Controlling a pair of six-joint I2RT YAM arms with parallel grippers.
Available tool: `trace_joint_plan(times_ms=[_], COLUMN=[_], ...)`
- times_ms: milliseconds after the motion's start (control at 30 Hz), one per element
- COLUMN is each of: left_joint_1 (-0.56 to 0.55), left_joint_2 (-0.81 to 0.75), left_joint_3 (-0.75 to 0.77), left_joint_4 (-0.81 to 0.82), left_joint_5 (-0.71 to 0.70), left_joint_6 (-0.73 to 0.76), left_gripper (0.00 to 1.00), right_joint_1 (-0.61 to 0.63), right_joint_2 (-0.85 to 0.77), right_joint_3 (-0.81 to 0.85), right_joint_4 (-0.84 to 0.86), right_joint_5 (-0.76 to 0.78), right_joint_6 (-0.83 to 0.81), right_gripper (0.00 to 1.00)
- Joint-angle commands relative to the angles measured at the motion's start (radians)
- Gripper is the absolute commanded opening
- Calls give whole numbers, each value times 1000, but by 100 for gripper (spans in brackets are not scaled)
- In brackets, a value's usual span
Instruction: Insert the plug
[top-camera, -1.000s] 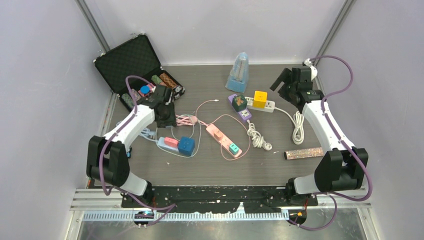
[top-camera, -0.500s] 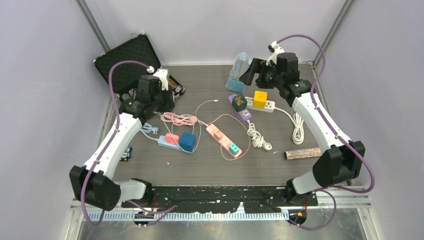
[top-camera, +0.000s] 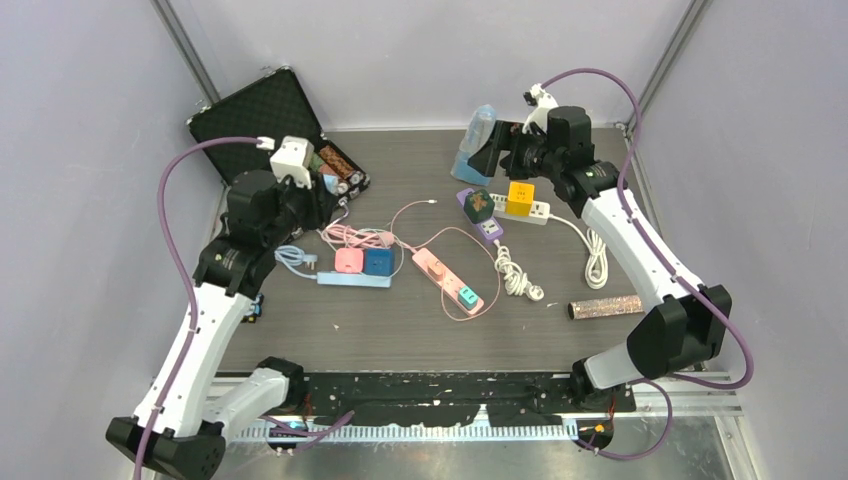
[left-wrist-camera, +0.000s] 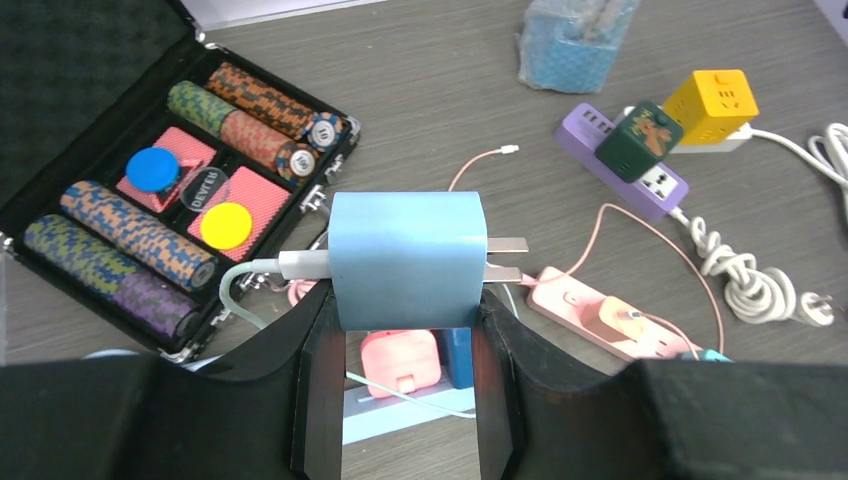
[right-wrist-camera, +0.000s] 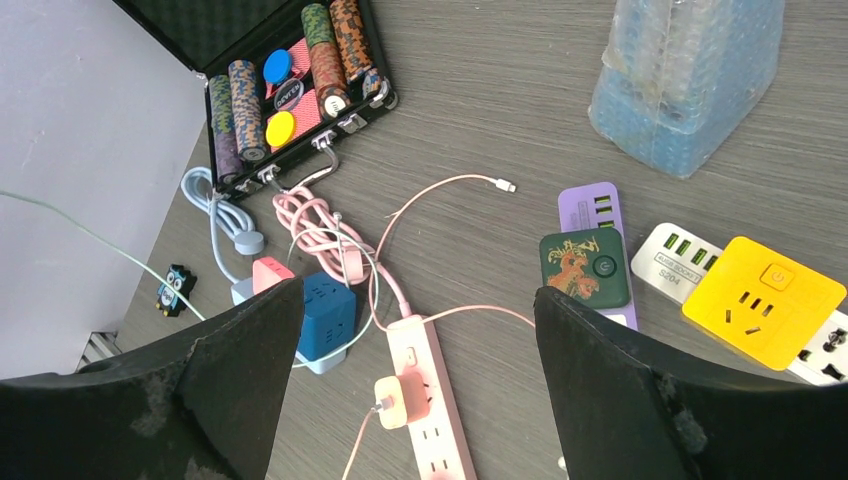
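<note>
A light blue plug (left-wrist-camera: 405, 258) sits between the fingers of my left gripper (left-wrist-camera: 405, 305), which is shut on it, its two metal prongs (left-wrist-camera: 505, 245) pointing right. A white connector and pale green cable (left-wrist-camera: 240, 285) leave its left side. The left gripper (top-camera: 322, 197) hangs above the table's left side, over a light blue power strip (top-camera: 352, 280) carrying a pink and a dark blue adapter. A pink power strip (top-camera: 447, 278) lies in the middle. My right gripper (right-wrist-camera: 418, 292) is open and empty, high at the back (top-camera: 497, 150).
An open case of poker chips (top-camera: 270, 120) stands at the back left. A blue wrapped object (top-camera: 478, 140) is at the back centre. A purple strip with a green adapter (top-camera: 482, 212), a white strip with a yellow cube (top-camera: 520, 198), coiled white cords (top-camera: 597, 255) and a glitter tube (top-camera: 607, 306) lie on the right.
The left arm has risen and pulled back to the left with the plug, and the light blue strip has shifted. The right arm has swung left along the back.
</note>
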Motion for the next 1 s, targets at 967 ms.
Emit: trace_joint_plan(times_ms=[967], left_joint_1=[-37], left_joint_2=[279], left_joint_3=[354], left_joint_4=[562], left_joint_5=[388], left_joint_6=[110], left_gripper=[0], right_joint_1=[94], right_joint_2=[-64], right_joint_3=[52], right_joint_4=[7], right_joint_5=[-81], right_joint_6=[-58], right_gripper=[90])
